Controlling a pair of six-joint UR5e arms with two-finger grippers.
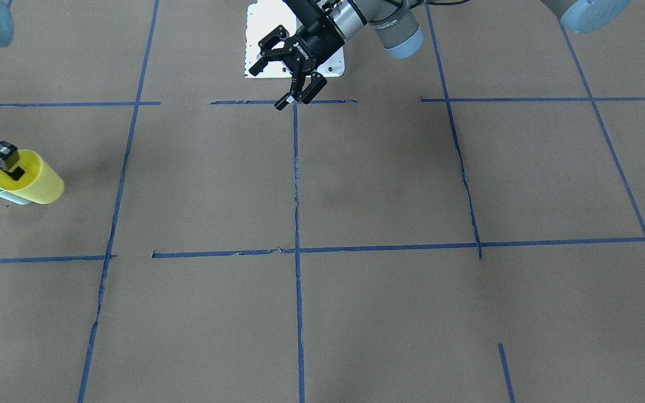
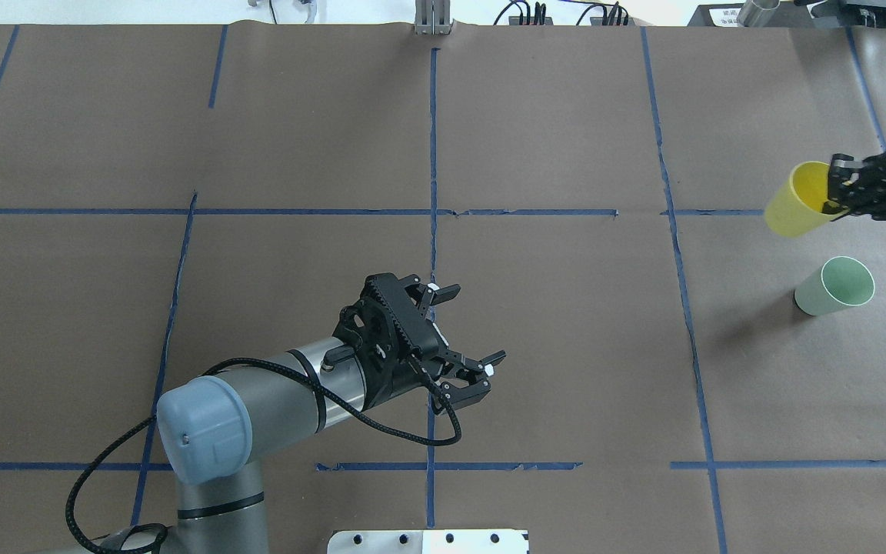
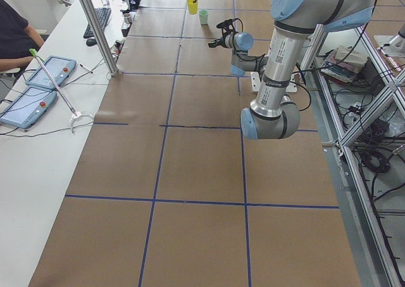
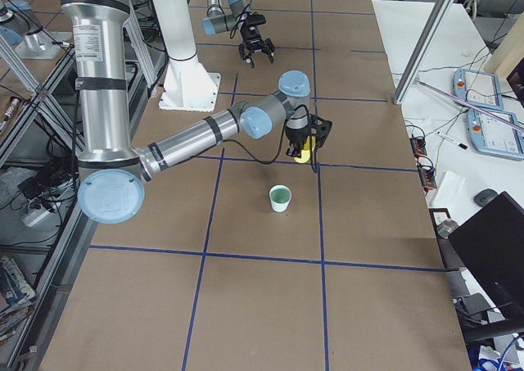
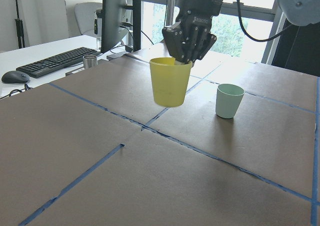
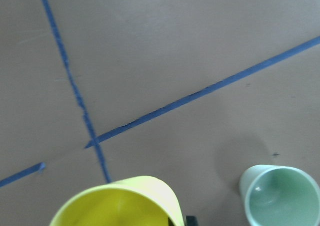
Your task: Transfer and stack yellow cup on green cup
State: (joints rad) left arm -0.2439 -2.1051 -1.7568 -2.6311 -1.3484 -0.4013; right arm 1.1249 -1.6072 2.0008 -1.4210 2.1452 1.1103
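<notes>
Yellow cup (image 2: 791,206) to green cup (image 2: 835,286): we enter the items left to right, as the overhead view lays them.

1. Left gripper (image 2: 474,325). Fingers spread wide, nothing between them. It hangs over the middle of the table (image 2: 566,346), well apart from both cups. We judge it parked there to leave the right arm room.

2. Yellow cup. Mouth up, close to upright, held in the air clear of the table, over its right end. It is near the green cup but not above it: the right wrist view shows the green mouth off to one side of the yellow rim. Stacking is not yet done.

3. Right gripper (image 5: 183,60). Pinching the yellow cup's wall at the rim, one finger inside and one outside. We take it that this hold leaves the tapered base free to enter another cup.

4. Green cup. Upright on the table, mouth up, empty, untouched, so open to receive. We judge the next move calls for centring the yellow base over this mouth, then lowering straight, since an off-centre descent could tip it.
</notes>
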